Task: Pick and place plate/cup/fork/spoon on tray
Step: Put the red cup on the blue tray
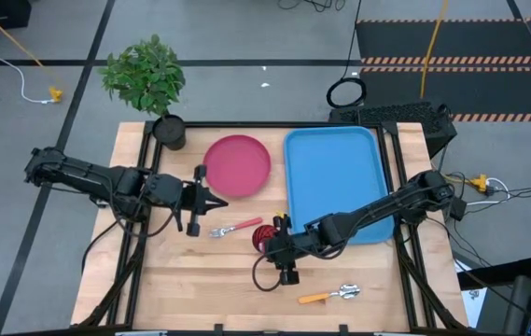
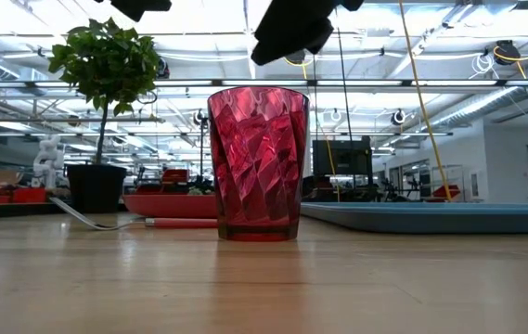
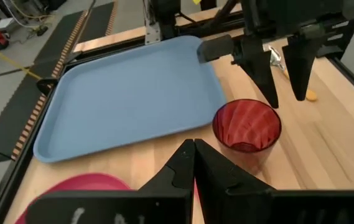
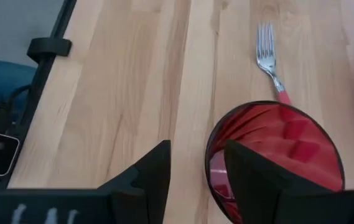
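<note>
- My right gripper (image 4: 195, 171) hangs over the cup (image 1: 267, 235), fingers parted, straddling its rim without clamping it.
- The cup stands upright on the table (image 1: 200, 280), just off the tray's (image 1: 335, 177) near corner.
- The fork (image 1: 234, 228) lies beside the cup.
- My left gripper (image 1: 216, 203), fingers pressed together, waits past the fork, near the plate (image 1: 237, 166).

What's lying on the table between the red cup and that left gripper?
A red-handled fork lies between the cup and the left gripper, seen from the high view.
</note>
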Controlling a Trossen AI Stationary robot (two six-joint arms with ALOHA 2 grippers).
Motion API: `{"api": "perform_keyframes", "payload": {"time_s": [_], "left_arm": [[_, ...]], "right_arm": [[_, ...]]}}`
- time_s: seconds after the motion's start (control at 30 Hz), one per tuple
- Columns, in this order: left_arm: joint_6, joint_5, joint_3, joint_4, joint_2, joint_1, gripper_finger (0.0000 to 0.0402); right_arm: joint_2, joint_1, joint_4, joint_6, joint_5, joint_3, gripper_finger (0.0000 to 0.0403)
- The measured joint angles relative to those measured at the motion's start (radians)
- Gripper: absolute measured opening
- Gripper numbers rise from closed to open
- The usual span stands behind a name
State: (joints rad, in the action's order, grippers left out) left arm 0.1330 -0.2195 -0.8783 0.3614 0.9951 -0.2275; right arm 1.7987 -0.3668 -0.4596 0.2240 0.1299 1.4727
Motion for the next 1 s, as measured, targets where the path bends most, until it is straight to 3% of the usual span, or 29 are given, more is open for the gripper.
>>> {"api": "perform_keyframes", "payload": {"time_s": [0.6,0.87,1.0], "left_arm": [[0.0,0.0,0.0,-0.084,0.0,0.027,0.001],[-0.004,0.001,0.0,-0.129,0.0,0.015,0.001],[0.009,0.001,0.0,-0.128,0.0,0.005,0.001]], "right_arm": [[0.06,0.029,-0.037,-0.07,-0.001,0.0,0.0141],[0.115,0.036,-0.045,-0.112,-0.011,-0.001,0.0116],[0.115,0.045,-0.039,-0.116,-0.035,-0.001,0.0085]]}}
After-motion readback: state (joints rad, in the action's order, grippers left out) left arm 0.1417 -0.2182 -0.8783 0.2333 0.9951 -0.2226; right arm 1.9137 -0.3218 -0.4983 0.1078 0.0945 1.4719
